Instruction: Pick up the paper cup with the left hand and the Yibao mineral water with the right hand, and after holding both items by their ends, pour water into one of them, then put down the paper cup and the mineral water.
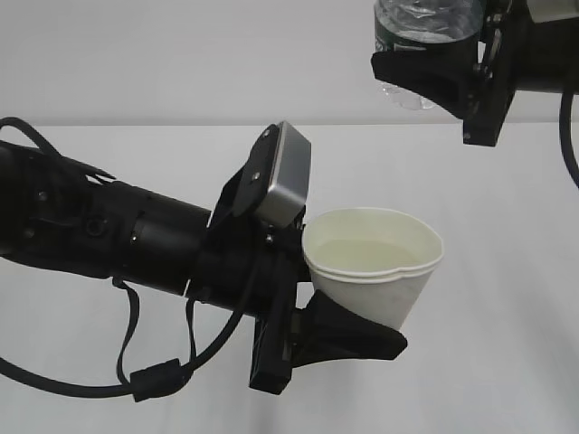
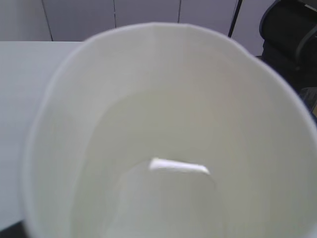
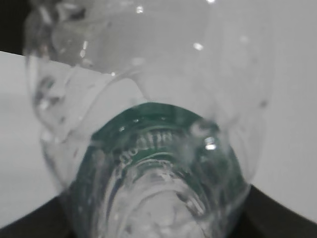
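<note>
The paper cup fills nearly the whole view, seen from above into its pale cream inside; a bright white glint sits low in it; grey table lies left; dark robot arm stands upper right.

An office or lab room is suggested: a plain white tabletop, a bare pale wall, panelled cabinet fronts, and a black robot arm far right.

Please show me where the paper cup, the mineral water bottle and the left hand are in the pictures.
paper cup (image 1: 380, 287), exterior view, on its white outer wall.
mineral water bottle (image 1: 425, 20), exterior view, on its clear ribbed body.
left hand (image 1: 348, 330), exterior view, on the black finger under the cup.
</note>
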Tool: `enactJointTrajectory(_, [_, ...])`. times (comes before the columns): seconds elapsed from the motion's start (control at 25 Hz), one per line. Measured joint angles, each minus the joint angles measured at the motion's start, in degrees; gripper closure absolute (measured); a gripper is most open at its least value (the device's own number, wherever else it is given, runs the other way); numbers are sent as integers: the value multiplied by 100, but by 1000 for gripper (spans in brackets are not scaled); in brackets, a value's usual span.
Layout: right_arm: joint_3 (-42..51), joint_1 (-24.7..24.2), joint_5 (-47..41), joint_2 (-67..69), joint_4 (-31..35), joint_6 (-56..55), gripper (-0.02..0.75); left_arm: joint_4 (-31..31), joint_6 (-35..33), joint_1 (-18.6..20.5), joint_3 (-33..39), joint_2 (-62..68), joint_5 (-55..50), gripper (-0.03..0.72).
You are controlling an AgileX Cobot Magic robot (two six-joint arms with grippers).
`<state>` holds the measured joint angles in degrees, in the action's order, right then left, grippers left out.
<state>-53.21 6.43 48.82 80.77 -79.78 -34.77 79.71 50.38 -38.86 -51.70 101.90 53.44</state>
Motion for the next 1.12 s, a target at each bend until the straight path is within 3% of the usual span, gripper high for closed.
enactJointTrajectory(1.12, [0, 0, -10, 0, -31, -1596, 318, 0, 0, 0, 0, 0, 0, 270])
